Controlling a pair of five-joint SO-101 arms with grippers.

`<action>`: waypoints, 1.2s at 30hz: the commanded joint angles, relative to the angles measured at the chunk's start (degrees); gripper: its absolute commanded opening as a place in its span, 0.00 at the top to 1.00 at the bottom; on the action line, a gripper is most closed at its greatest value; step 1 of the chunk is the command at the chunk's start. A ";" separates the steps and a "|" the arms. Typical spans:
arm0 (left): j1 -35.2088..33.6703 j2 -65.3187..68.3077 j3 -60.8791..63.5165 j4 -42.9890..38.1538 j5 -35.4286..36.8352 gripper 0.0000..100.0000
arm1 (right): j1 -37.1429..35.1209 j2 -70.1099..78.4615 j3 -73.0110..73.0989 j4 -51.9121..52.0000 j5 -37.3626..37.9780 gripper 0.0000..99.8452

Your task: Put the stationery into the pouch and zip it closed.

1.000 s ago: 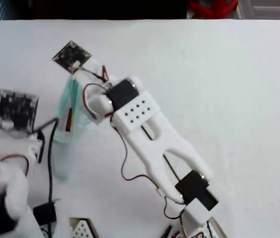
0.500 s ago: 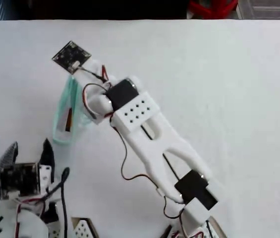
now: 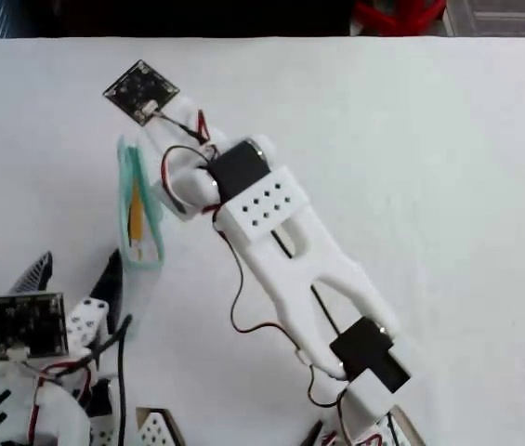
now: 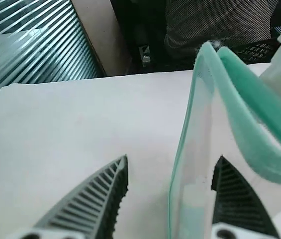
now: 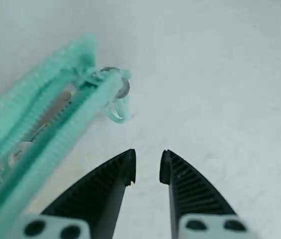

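The clear teal-edged pouch (image 3: pixel 141 243) lies on the white table at the left, with a yellow pencil (image 3: pixel 135 209) inside it. My left gripper (image 3: pixel 74 269) is at the pouch's near end, open. In the left wrist view the pouch's edge (image 4: pixel 182 164) stands between the fingers of the left gripper (image 4: pixel 172 159), closer to one of them. My right gripper (image 5: pixel 147 154) hovers just off the pouch's far end, its fingers a narrow gap apart and holding nothing. The zipper pull (image 5: pixel 116 94) lies a little ahead of its tips.
The right arm's white body (image 3: pixel 290 251) lies diagonally across the table's middle, trailing red and black wires. A dark strip and a red object (image 3: pixel 400 13) lie beyond the table's far edge. The table's right half is bare white cloth (image 3: pixel 457 186).
My left arm pulled back toward the near edge, then came forward with its fingers open at the pouch's near end. The pouch swung straighter, and the right arm shifted slightly with it.
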 commanded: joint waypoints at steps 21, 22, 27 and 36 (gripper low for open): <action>9.54 -0.13 6.68 -3.08 0.62 0.72 | -3.47 -0.84 -3.78 0.22 0.09 0.90; 9.54 -0.13 7.21 -3.34 0.62 0.72 | -3.47 -0.84 -3.78 0.22 0.09 0.90; 9.71 -0.13 7.82 -4.57 0.97 0.72 | -4.09 -0.75 -5.45 0.40 0.09 0.90; 8.31 -0.13 21.80 -19.16 1.05 0.72 | -5.41 -0.57 -5.89 0.48 0.00 0.90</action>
